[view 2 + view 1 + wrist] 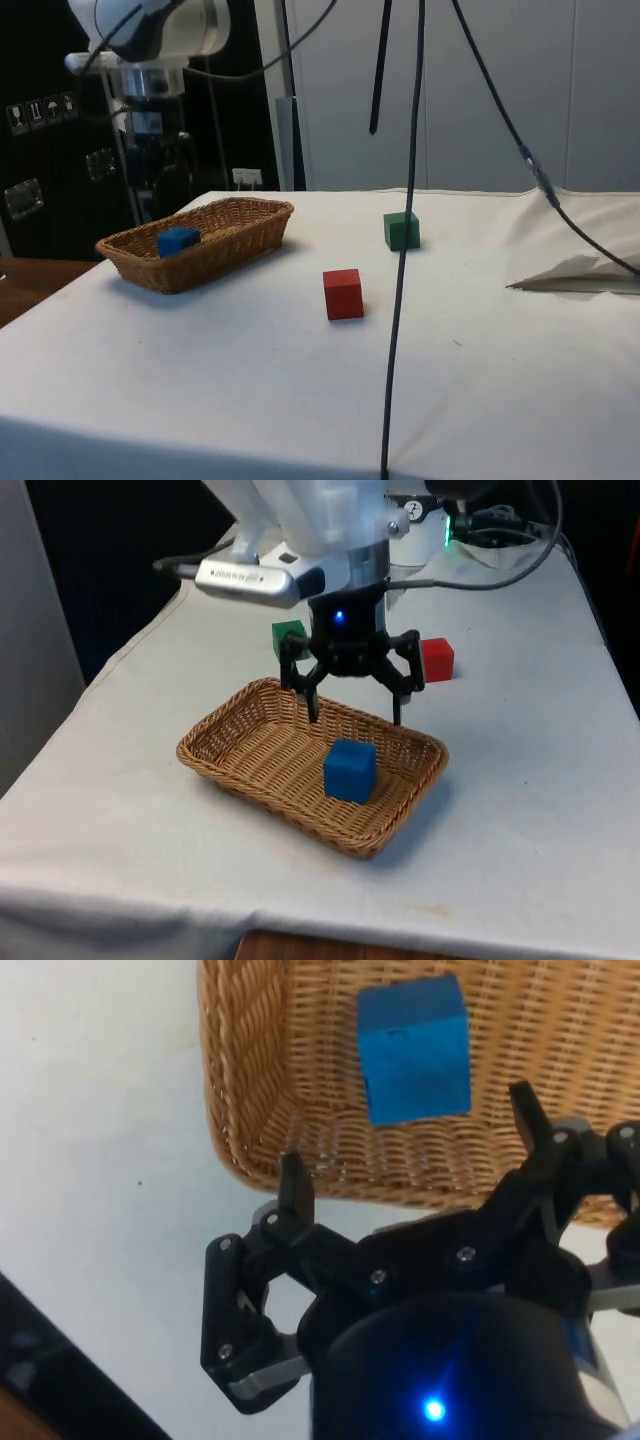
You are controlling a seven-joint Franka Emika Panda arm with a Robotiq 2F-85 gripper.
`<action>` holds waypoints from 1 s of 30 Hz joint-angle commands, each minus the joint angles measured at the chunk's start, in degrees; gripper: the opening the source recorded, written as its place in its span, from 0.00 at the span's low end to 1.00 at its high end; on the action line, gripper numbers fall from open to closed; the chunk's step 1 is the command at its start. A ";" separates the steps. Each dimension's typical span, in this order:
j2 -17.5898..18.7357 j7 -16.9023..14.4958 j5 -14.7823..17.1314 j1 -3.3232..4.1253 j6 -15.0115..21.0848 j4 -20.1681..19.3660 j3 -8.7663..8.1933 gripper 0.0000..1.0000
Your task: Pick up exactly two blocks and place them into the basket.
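The gripper (355, 718) hangs above the blue block in the wicker basket (236, 760), and its two fingers (311, 702) are spread wide with nothing between them. The blue block (350, 770) lies inside the basket, almost straight below the fingertips; it touches neither finger. In the wrist view the same blue block (414, 1048) sits on the woven floor of the basket (240, 1070), beyond the two fingertips (296, 1182) and roughly midway between their lines, clearly apart from both.

The red block (437, 659) rests on the white cloth (530, 780) outside the basket, behind the finger on the front view's right. The green block (289, 638) is also on the cloth, behind the other finger and partly hidden by the gripper body. In the side view the red block (343, 293) and the green block (402, 230) stand well apart from the basket (235, 235), and the blue block (178, 240) shows over its rim.
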 commanded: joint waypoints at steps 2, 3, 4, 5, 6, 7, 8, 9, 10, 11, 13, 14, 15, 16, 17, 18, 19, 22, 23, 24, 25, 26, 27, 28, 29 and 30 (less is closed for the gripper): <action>-1.26 0.00 -0.74 0.57 -0.52 -0.74 -0.40 1.00; -1.72 -0.06 -0.97 0.69 -0.86 -0.92 -0.46 1.00; -2.18 -0.06 -1.20 0.80 -1.15 -1.09 -0.57 1.00; -2.58 -0.06 -1.38 0.92 -1.38 -1.32 -0.69 1.00; -2.98 -0.11 -1.55 1.03 -1.60 -1.55 -0.74 1.00; -4.07 -0.11 -2.01 1.38 -1.95 -2.35 -0.92 1.00; -4.58 -0.11 -2.29 1.49 -2.01 -2.75 -0.92 1.00; -3.55 -0.06 -1.78 0.92 -2.23 -1.66 -0.52 1.00; -5.10 -0.11 -2.58 1.60 -2.06 -3.15 -0.92 1.00; -5.73 -0.06 -2.86 1.78 -2.18 -3.67 -0.92 1.00; -6.88 0.06 -3.44 2.12 -2.29 -4.70 -0.92 1.00; -7.39 0.11 -3.67 2.23 -2.23 -5.16 -0.92 1.00; -7.91 0.11 -3.84 2.41 -2.18 -5.67 -0.92 1.00; -8.77 0.11 -4.07 2.64 -1.89 -6.70 -0.86 1.00; -7.91 0.06 -3.78 2.06 -2.75 -5.39 -0.52 1.00; -9.28 0.11 -4.24 2.81 -1.83 -7.16 -0.92 1.00; -9.80 0.11 -4.47 2.92 -1.83 -7.62 -0.97 1.00; -11.46 -0.06 -5.21 3.21 -1.60 -9.17 -0.92 1.00; -11.86 -0.11 -5.27 3.27 -1.55 -9.57 -0.86 1.00; -12.20 -0.17 -5.39 3.32 -1.49 -9.97 -0.86 1.00; -11.34 -0.06 -5.10 2.75 -2.64 -8.59 -0.52 1.00; -12.66 -0.23 -5.50 3.38 -1.43 -10.49 -0.86 1.00; -13.01 -0.29 -5.56 3.50 -1.32 -10.94 -0.86 1.00; -13.41 -0.34 -5.61 3.55 -1.26 -11.40 -0.86 1.00; -13.75 -0.40 -5.67 3.61 -1.15 -11.86 -0.86 1.00; -14.44 -0.52 -5.67 3.78 -0.80 -12.78 -0.86 1.00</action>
